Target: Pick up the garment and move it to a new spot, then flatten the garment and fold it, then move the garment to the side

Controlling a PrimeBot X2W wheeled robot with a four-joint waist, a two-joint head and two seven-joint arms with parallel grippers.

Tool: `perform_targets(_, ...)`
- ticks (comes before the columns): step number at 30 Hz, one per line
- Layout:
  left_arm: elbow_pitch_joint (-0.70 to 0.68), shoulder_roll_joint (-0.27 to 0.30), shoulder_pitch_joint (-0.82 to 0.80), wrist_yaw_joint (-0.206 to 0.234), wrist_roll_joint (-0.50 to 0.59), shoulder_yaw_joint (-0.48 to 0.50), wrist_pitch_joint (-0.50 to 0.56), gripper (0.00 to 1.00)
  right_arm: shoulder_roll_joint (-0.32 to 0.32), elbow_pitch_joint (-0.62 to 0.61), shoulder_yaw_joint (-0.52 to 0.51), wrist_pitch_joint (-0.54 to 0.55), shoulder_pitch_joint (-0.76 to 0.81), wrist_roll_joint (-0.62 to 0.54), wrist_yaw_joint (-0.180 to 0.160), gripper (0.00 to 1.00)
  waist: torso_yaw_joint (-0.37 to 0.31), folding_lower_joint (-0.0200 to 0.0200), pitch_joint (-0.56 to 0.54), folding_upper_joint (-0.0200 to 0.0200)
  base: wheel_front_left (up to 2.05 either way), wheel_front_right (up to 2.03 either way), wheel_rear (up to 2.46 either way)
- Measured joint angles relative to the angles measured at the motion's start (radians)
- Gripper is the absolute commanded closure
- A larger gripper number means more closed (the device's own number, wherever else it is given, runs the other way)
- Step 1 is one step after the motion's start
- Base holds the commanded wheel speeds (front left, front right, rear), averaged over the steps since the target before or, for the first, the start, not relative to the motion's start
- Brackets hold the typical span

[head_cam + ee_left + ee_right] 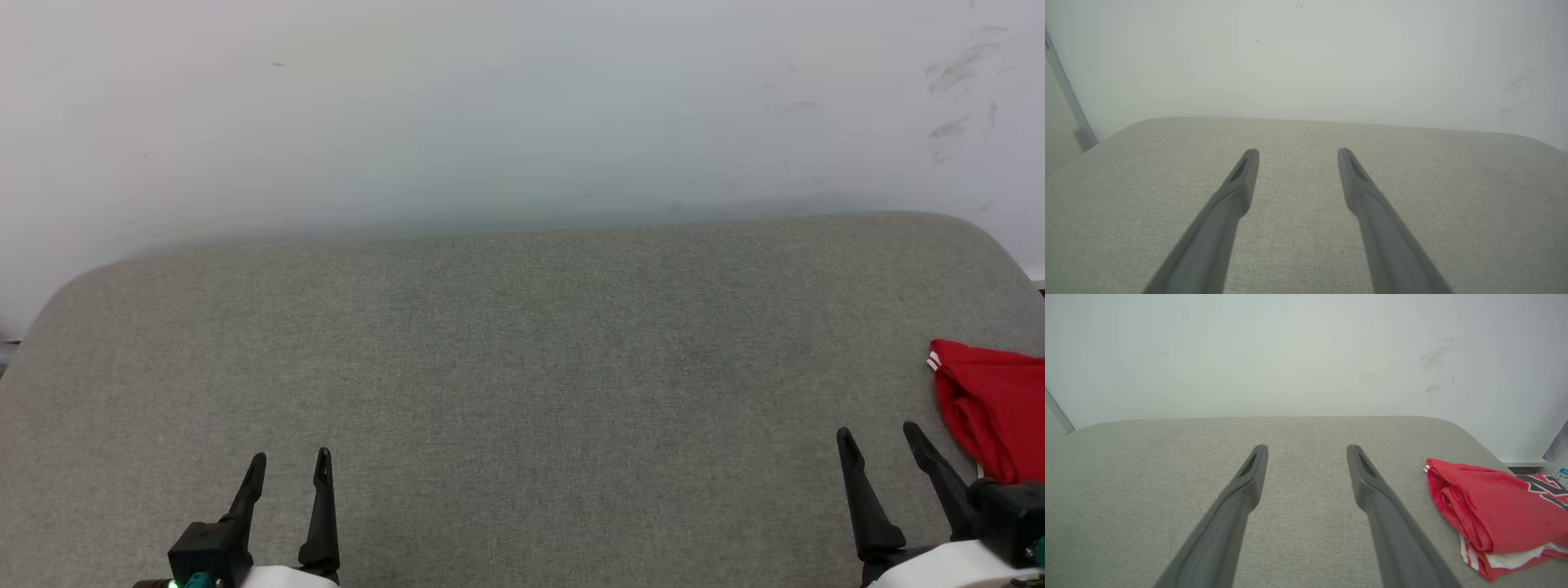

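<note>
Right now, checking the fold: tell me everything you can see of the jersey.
The jersey is bright red, thin fabric, folded into a loose bundle with rolled layers; white striped trim pokes out underneath and dark white-edged lettering shows on top. It lies near the right edge of the grey pad, beside the open right gripper, which does not touch it.

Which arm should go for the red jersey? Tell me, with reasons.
Right, most likely. The right pincer stands open close beside the red jersey, at the right edge of the grey surface. The left pincer, also open, sits far across the surface from it.
</note>
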Motion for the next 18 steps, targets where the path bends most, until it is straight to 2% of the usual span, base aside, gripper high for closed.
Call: perform_targets(18,0.006,-0.019,-0.005,-0.039,0.034,0.035,0.000,0.00,0.001,0.010,-0.002,-0.008,-0.004,0.002,0.000,0.00,-0.002,0.0000,0.002,0.0000,0.00,0.00,0.00)
